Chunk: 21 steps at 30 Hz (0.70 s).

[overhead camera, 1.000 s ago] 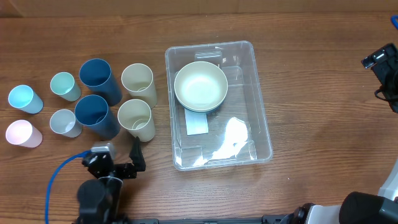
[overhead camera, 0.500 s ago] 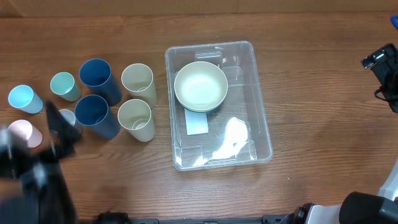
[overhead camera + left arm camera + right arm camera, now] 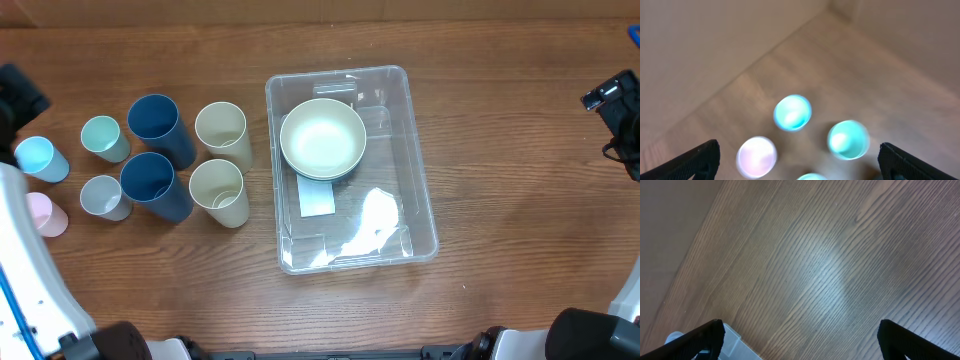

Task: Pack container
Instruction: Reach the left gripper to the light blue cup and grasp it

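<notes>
container (image 3: 395, 160) mid-table, long axis far-to-near edge, bowl (image 3: 322, 138) in far end | left gripper (image 3: 799, 161) spread wide, far-left corner, small cups (image 3: 792, 112) below, container rightward | right gripper (image 3: 800, 339) spread, right edge

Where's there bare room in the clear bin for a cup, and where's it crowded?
Inside the container, the half nearer the robot, past the cream bowl, holds only the white label. The table right of it is bare wood. Crowded: the cup cluster left of it.
</notes>
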Tool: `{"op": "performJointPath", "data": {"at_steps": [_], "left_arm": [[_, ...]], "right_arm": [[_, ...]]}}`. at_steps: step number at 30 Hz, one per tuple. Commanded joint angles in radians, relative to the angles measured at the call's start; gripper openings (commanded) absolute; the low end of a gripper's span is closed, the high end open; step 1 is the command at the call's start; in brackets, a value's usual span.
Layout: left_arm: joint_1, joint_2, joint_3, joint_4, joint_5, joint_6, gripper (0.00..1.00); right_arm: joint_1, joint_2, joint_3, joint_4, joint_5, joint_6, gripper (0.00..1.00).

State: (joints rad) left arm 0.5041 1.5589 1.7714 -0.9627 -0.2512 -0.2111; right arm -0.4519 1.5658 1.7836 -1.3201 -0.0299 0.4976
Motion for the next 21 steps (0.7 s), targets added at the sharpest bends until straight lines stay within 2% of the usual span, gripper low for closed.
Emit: {"op": "performJointPath", "data": {"at_steps": [1, 3, 9, 10, 12, 13, 21], "left_arm": [[0.109, 0.045, 0.031, -0.011, 0.152, -0.010, 1.00], [0.161, 0.088, 0.031, -0.010, 0.220, -0.011, 1.00], [0.269, 0.298, 0.031, -0.020, 0.235, -0.029, 1.00], [0.279, 0.335, 0.031, -0.020, 0.237, -0.028, 0.96], [0.289, 0.415, 0.031, -0.019, 0.242, -0.013, 0.88], [0.290, 0.447, 0.031, -0.017, 0.240, -0.003, 0.88], [0.287, 0.568, 0.031, 0.109, 0.253, 0.050, 0.90]], "right_arm": [[-0.002, 0.000, 0.003, 0.005, -0.001, 0.004, 1.00], [-0.002, 0.000, 0.003, 0.005, -0.001, 0.004, 1.00], [-0.002, 0.000, 0.003, 0.005, -0.001, 0.004, 1.00], [-0.002, 0.000, 0.003, 0.005, -0.001, 0.005, 1.00], [-0.002, 0.000, 0.003, 0.005, -0.001, 0.004, 1.00], [-0.002, 0.000, 0.003, 0.005, -0.001, 0.005, 1.00], [-0.002, 0.000, 0.003, 0.005, -0.001, 0.004, 1.00]]}}
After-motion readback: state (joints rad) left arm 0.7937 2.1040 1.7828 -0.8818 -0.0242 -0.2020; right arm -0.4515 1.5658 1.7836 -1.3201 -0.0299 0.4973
